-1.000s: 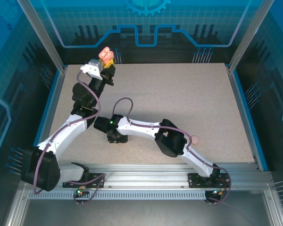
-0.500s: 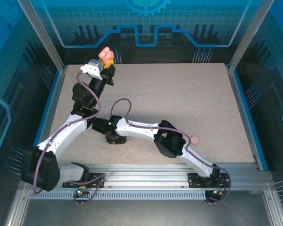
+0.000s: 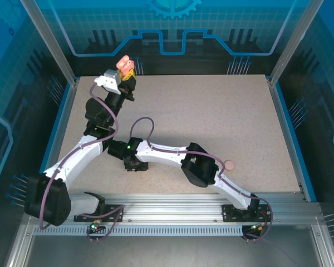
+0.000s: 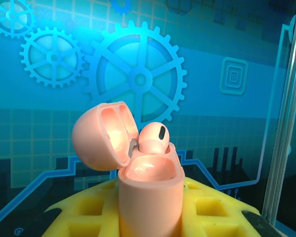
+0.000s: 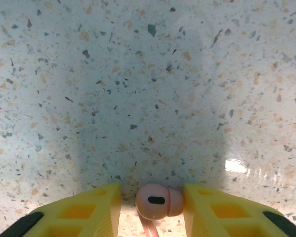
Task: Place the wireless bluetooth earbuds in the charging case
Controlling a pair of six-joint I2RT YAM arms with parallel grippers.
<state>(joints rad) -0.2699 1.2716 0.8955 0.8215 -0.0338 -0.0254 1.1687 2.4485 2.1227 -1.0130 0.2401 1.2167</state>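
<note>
Seen from above, the left arm reaches to the far left corner of the table [image 3: 211, 111], a flat beige surface flecked like terrazzo. Its left gripper [image 3: 125, 73] is clamped on the charging case [image 3: 124, 63], which is held upright there. In the left wrist view the yellow pads [image 4: 222, 212], moulded with square waffle-like recesses, squeeze the lower body of the case, a glossy salmon-pink shell with rounded corners. Its domed lid is hinged open to the left and shows two scooped hollows inside. The seated earbud [image 4: 154, 138], a smooth pink bulb with a small black oval mark, pokes up from the base beside the lid. The right arm bends across the near side of the table, with the right gripper [image 3: 134, 163] low over the surface. In the right wrist view its yellow fingers [image 5: 84, 215] stand apart on either side of the loose earbud [image 5: 157, 201]. This earbud lies on the speckled tabletop, touching one finger with a narrow gap to the other, its thin stem pointing toward the camera
</note>
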